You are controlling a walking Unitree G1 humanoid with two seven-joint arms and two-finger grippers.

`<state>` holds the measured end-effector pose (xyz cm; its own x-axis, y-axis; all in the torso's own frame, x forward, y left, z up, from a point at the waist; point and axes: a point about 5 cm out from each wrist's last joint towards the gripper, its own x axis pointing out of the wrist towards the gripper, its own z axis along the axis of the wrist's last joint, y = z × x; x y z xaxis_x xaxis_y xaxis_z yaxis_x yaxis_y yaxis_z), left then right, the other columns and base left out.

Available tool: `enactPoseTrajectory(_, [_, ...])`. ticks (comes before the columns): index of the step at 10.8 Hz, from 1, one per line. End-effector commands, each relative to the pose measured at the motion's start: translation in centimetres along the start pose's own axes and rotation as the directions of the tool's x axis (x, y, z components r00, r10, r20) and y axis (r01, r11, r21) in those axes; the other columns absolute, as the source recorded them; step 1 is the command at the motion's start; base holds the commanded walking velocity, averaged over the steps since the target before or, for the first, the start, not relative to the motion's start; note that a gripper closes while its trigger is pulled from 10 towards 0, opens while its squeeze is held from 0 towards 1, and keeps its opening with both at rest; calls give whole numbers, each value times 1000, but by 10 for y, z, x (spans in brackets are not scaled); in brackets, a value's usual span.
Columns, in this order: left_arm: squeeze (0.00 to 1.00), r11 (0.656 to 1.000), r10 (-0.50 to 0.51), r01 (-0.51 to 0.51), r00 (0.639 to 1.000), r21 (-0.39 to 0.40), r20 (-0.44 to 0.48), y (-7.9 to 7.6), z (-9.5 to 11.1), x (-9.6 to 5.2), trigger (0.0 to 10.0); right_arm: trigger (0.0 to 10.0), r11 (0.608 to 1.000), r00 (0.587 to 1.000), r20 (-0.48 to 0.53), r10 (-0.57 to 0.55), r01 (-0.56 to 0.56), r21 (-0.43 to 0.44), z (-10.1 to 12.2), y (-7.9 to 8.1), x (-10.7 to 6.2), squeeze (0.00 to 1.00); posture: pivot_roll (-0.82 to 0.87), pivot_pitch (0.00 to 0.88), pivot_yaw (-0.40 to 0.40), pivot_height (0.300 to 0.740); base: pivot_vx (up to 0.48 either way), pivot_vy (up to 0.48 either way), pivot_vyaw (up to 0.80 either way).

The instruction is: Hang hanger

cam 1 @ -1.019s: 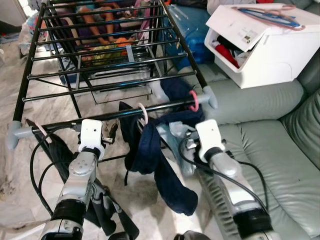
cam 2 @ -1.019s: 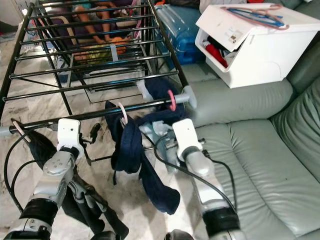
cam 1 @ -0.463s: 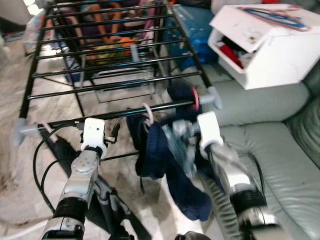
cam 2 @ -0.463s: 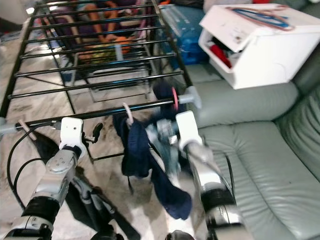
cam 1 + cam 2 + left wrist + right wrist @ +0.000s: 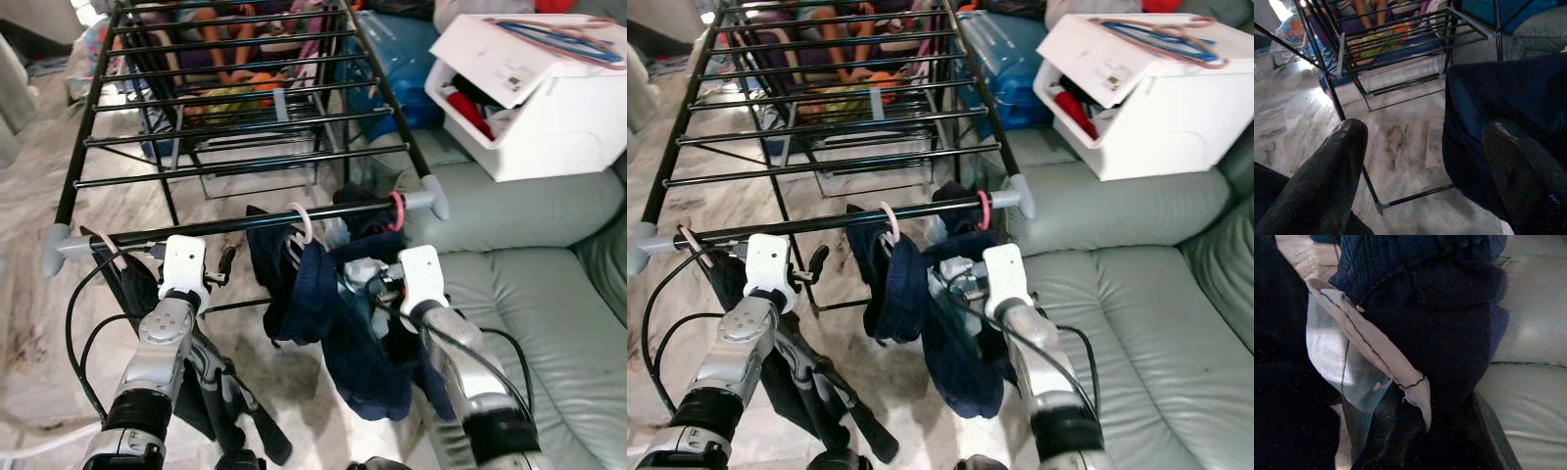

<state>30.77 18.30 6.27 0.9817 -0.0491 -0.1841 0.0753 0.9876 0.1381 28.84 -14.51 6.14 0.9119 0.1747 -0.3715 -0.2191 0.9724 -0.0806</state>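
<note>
A black drying rack's front rail (image 5: 216,227) carries a pale pink hanger hook (image 5: 305,224) with a navy garment (image 5: 302,286) hanging from it. A brighter pink hook (image 5: 397,210) sits near the rail's right end, with more navy cloth (image 5: 377,377) drooping below it. My right gripper (image 5: 392,278) is just under the rail and buried in that cloth. The right wrist view has navy fabric (image 5: 1449,308) and a pale lining (image 5: 1352,357) bunched between its fingers. My left gripper (image 5: 224,264) hangs open below the rail, left of the garment, holding nothing.
Another hook with dark clothing (image 5: 122,279) hangs at the rail's left end. A grey-green sofa (image 5: 549,294) lies to the right, with a white box of clothes (image 5: 549,108) on it. A blue suitcase (image 5: 392,49) stands behind the rack. Marble floor (image 5: 39,323) lies below.
The whole view has shifted as the camera moved. My right arm swung briefly, and the navy cloth now bunches more closely around its gripper. The left arm holds its place.
</note>
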Motion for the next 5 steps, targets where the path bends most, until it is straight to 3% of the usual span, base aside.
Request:
enactPoseTrajectory(1, [0, 1000, 1, -1, 1000, -4, -6, 0, 2, 2, 10000, 10000, 1000, 999, -40, -21, 21, 4, -9, -3, -5, 0, -71, 6, 23, 740, 0, 0, 0])
enactPoseTrajectory(5, [0, 1000, -3, 3, 1000, 5, -4, 1, 3, 3, 10000, 10000, 995, 994, -67, -88, 91, 37, -10, -10, -5, 0, -70, 5, 27, 740, 0, 0, 0])
